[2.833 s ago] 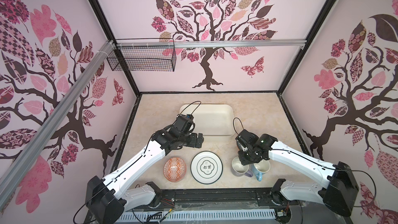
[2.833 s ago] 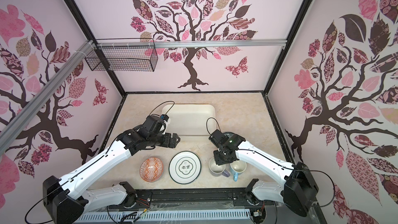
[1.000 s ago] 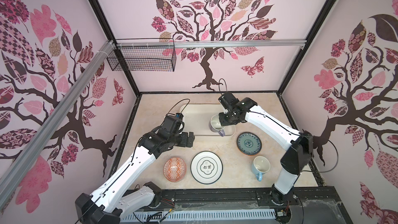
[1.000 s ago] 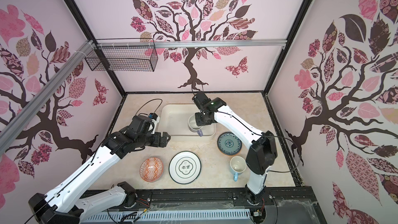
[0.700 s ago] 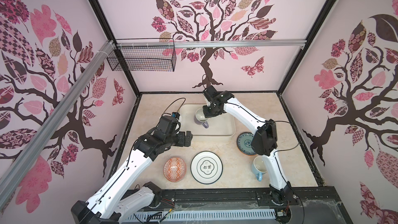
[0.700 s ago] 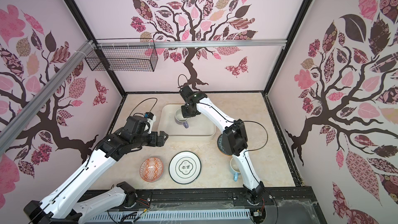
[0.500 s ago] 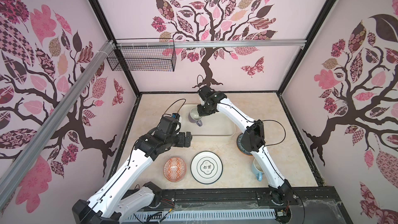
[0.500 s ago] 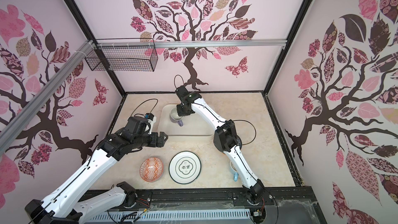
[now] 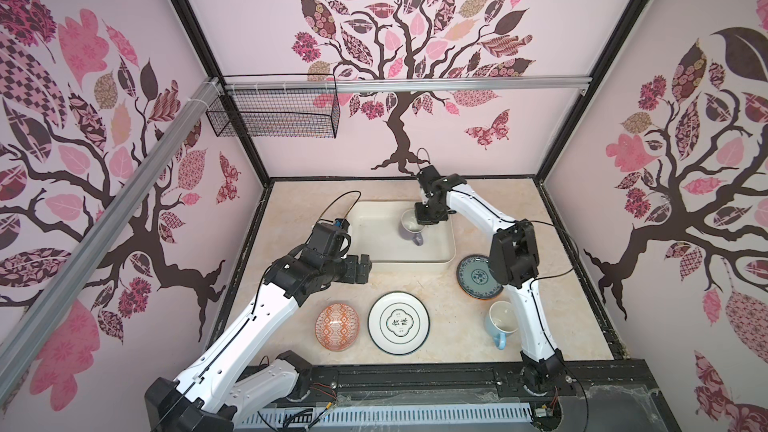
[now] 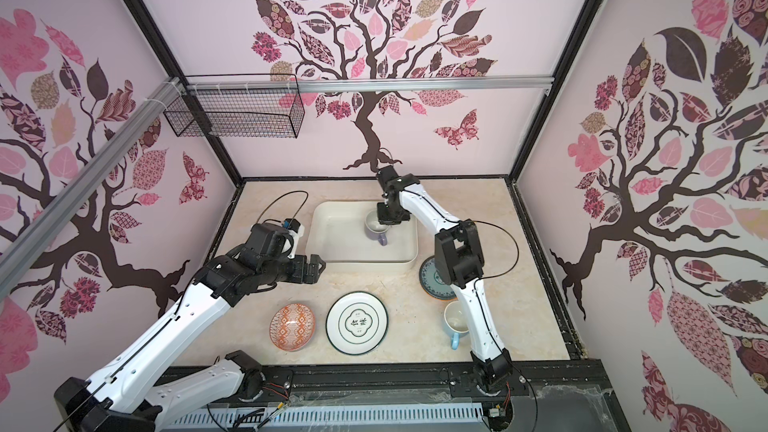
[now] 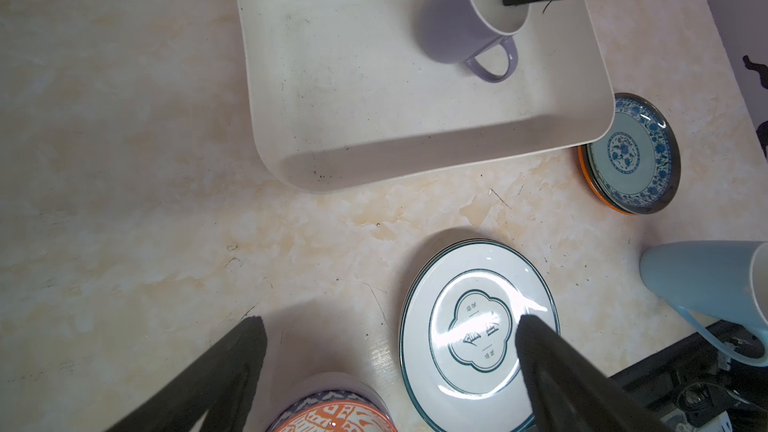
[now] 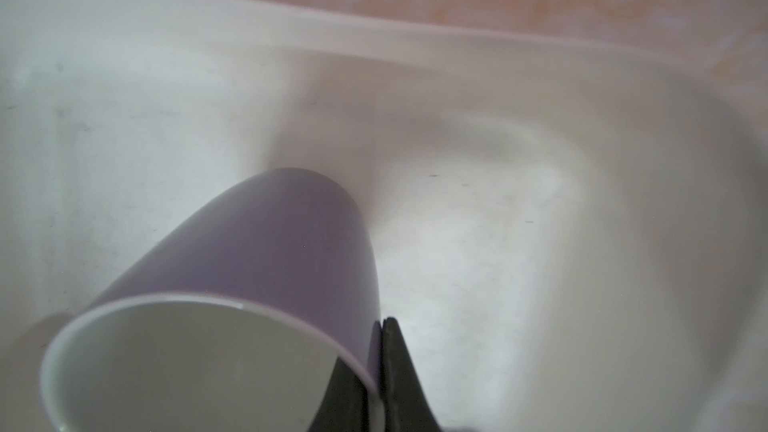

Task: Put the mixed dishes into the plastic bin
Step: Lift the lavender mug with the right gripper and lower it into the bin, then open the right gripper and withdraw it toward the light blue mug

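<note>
Reading the dishes: you can make out two large dark characters, 食味, in a lobed frame at the centre of the white plate (image 9: 399, 322); the small marks above and below them are too small to read.
Right gripper (image 12: 380, 336): your fingers are pinched together on the rim of the lavender mug (image 12: 270, 234), one inside the wall and one outside.
Lavender mug: it hangs tilted inside the plastic bin (image 9: 409, 260), toward the far right corner, with its handle facing the front wall. You cannot tell whether its base touches the floor.
Left gripper (image 11: 388, 326): your fingers stand wide apart with nothing between them, above the counter just beside the bin's front left corner.
Counter, front row: the orange-patterned bowl (image 9: 337, 327) sits just beside the white plate; the light-blue mug (image 9: 500, 317) stands well to the right.
Stack by the bin: the teal patterned plate (image 11: 631, 155) lies on the orange/black plate (image 11: 588, 178), at the bin's front right corner.
In the way: in both top views your right arm's elbow crosses over part of the teal plate and the light-blue mug.
Back wall: a black wire basket (image 9: 274, 114) hangs on the rail.
</note>
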Robot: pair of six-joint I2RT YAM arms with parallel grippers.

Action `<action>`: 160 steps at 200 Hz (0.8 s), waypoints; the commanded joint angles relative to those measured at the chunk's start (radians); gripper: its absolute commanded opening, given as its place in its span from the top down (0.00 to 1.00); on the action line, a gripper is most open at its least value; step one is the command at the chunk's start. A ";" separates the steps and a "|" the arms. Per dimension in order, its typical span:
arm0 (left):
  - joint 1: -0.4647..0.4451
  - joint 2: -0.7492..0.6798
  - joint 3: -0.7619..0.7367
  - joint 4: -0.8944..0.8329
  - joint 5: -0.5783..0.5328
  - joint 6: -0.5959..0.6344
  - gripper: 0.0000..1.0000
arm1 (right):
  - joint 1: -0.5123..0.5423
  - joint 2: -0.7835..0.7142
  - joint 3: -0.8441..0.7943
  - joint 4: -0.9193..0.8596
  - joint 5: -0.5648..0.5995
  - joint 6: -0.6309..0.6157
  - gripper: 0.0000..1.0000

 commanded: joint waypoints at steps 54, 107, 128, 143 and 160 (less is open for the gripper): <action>0.005 0.017 0.010 0.014 0.015 0.009 0.02 | -0.044 -0.083 0.012 0.003 0.069 -0.040 0.95; 0.005 0.032 0.011 0.015 0.013 0.009 0.02 | -0.044 -0.048 0.038 -0.023 0.104 -0.046 0.87; 0.004 0.037 0.014 0.014 0.013 0.009 0.02 | -0.045 -0.048 0.072 -0.033 0.139 -0.054 0.88; 0.004 0.043 0.015 0.015 0.013 0.009 0.02 | -0.048 -0.046 0.088 -0.044 0.160 -0.061 0.88; 0.005 0.050 0.017 0.017 0.016 0.010 0.02 | -0.050 -0.044 0.105 -0.049 0.162 -0.068 0.79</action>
